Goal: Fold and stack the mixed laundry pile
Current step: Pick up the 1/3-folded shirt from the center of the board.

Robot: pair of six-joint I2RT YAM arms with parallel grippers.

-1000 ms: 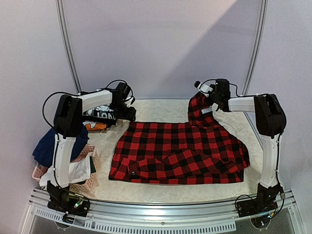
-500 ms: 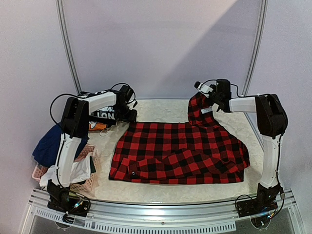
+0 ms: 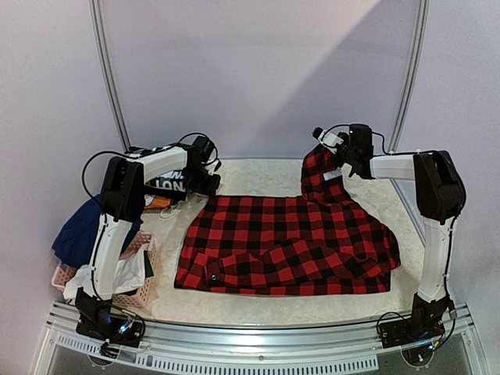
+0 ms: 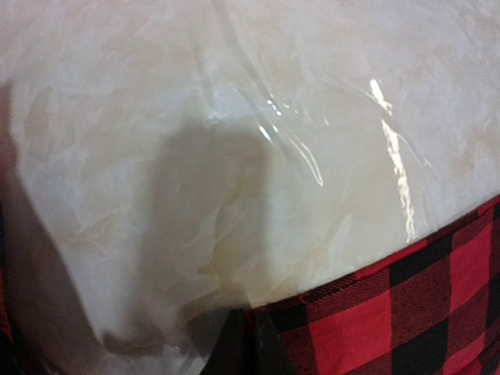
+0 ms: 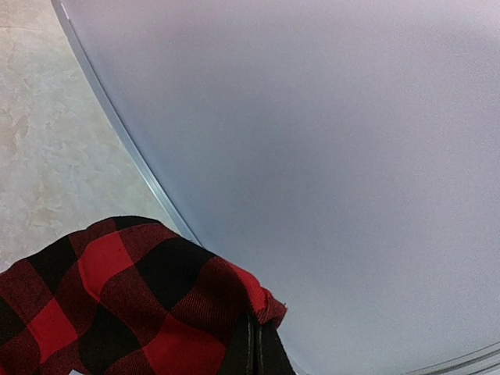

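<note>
Plaid shirt point(image 3: 289, 246), red and black, lies spread across the middle of the table point(image 3: 258, 173), seen from above. The left claw point(image 3: 209, 186) sits low at the shirt's 10 o'clock corner. Its wrist view shows dark fingertips point(image 4: 234, 351) pressed together with the checked hem meeting them, so it reads as closed on that corner. The right claw point(image 3: 326, 152) is closed on the 1 o'clock corner and holds it raised, so the cloth hangs below in a steep peak. Its wrist view shows the fabric pinched at the fingertips point(image 5: 262, 359) against the pale back wall point(image 5: 351, 156).

Holding both far corners appears meant to let the arms pull the far edge taut, or carry it toward 6 o'clock for a first fold. Because the corners are at uneven heights, the right side is rumpled while the left lies smooth.

The rest of the laundry pile waits at 9 o'clock. A navy piece point(image 3: 76, 234) is draped over a pink basket point(image 3: 139, 295), a white cloth point(image 3: 129, 273) hangs from it, and a black T-shirt point(image 3: 162, 186) with white print lies beyond the left arm. Nothing is yet folded or stacked.
</note>
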